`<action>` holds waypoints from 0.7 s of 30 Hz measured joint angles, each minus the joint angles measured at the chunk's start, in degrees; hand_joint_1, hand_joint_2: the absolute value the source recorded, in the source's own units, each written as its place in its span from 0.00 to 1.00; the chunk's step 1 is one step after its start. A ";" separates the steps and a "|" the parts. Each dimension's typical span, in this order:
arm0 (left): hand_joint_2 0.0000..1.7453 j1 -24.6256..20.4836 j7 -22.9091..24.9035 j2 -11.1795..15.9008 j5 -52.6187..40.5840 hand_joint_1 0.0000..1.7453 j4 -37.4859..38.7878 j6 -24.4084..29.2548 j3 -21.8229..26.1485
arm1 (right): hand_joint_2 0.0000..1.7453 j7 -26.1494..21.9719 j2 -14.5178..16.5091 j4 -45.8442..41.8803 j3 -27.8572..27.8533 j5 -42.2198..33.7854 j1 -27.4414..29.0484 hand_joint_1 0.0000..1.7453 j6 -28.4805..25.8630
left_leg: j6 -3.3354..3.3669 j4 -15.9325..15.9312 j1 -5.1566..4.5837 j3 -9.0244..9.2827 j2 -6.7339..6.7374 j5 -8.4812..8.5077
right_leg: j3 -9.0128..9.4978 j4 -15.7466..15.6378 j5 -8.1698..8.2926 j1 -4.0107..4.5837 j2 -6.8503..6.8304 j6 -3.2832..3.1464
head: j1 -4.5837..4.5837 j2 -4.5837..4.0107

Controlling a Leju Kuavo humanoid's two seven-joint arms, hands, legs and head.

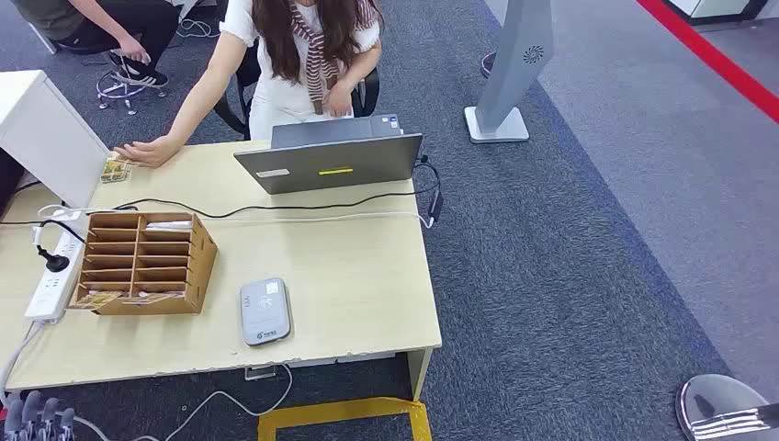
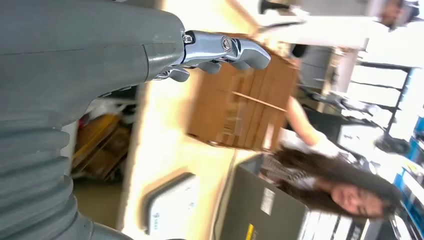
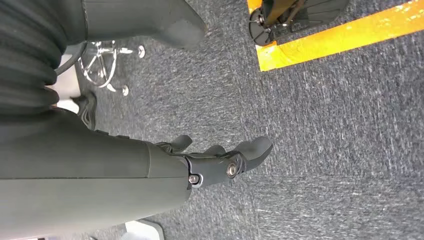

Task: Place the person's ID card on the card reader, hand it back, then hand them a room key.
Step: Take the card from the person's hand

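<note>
At the far left corner of the desk (image 1: 367,276) the person's hand (image 1: 147,150) rests flat just beside the card (image 1: 116,169), a small patterned rectangle lying next to a white box (image 1: 41,129). Judged from here, the card is light, thin, stiff and smooth — flat on the wood it offers no lip, so the hand would do best to pinch it by a short edge, or slide it to the desk edge first. Its long axis seems to run roughly across the desk, left to right; which way its face points is too small to tell.

The left hand (image 1: 37,413) hangs low at the near left corner, fingers partly apart and holding nothing; in the left wrist view its fingers (image 2: 235,50) curl loosely in front of the wooden rack (image 1: 142,262). The reader (image 1: 265,310) lies flat near the front edge, right of the rack, long axis running front to back. Behind it stands a laptop (image 1: 331,163).

The right hand (image 3: 220,160) hangs over the carpet — fingers loosely bent, nothing in them.
</note>
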 joint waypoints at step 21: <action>1.00 -16.35 7.14 7.14 -30.11 0.00 0.12 20.35 -10.39 | 1.00 2.72 0.12 0.34 3.78 3.77 -0.74 0.00 1.13 | -0.04 0.01 0.03 0.09 0.03 0.06 | 0.05 0.01 0.05 0.03 0.03 -0.06 | 0.00 0.00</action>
